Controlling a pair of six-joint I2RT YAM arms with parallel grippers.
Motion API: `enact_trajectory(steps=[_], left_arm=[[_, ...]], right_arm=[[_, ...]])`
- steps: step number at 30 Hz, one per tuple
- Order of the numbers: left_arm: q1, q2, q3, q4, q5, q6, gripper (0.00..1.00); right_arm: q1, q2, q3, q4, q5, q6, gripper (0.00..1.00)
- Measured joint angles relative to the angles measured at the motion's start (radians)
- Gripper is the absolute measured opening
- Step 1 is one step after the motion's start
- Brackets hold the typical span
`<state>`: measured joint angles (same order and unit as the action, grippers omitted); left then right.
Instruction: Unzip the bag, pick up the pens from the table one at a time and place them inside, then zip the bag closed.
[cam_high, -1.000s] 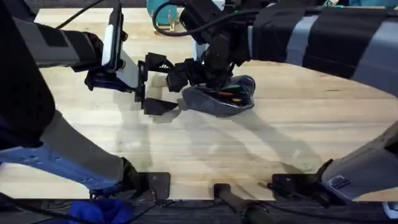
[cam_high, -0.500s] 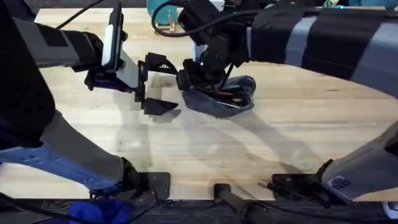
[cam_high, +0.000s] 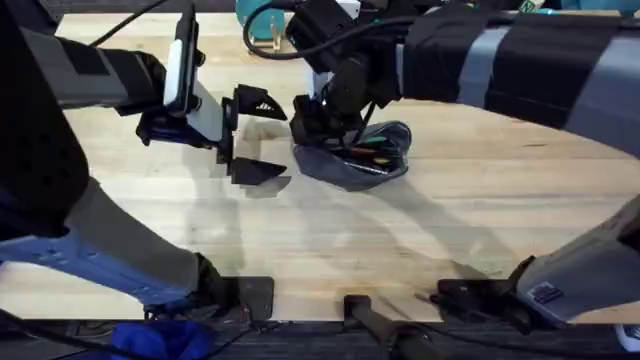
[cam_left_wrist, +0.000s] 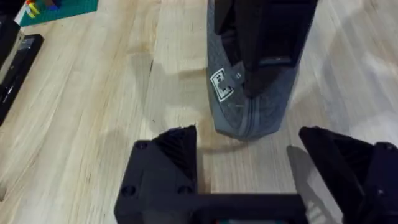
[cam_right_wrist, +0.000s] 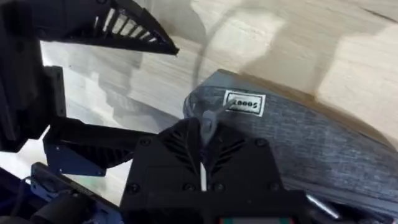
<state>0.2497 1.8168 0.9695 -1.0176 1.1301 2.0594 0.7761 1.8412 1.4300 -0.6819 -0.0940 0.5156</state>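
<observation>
Pinching the bag's (cam_right_wrist: 298, 143) zipper tab (cam_right_wrist: 207, 120), the right gripper (cam_right_wrist: 203, 149) sits at its end; just beside, the left gripper (cam_left_wrist: 249, 165) gapes wide over the desk (cam_left_wrist: 93, 118).

A green mat (cam_left_wrist: 59, 7) with small coloured bricks (cam_left_wrist: 38, 7) lay at the far table edge, a flat black device (cam_left_wrist: 15, 62) near it, and blue cloth (cam_high: 160, 340) by the arm bases.

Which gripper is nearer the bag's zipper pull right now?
Right. The right gripper is shut on the zipper pull at the end of the bag; the left gripper stands open just off that end, not touching.
</observation>
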Motion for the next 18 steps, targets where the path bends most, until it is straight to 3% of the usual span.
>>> enact_trajectory(steps=[18], left_arm=[[0.0,0.0,0.0,0.0,0.0,0.0,0.993]], right_arm=[[0.0,0.0,0.023,-0.036,0.0,0.0,0.032]])
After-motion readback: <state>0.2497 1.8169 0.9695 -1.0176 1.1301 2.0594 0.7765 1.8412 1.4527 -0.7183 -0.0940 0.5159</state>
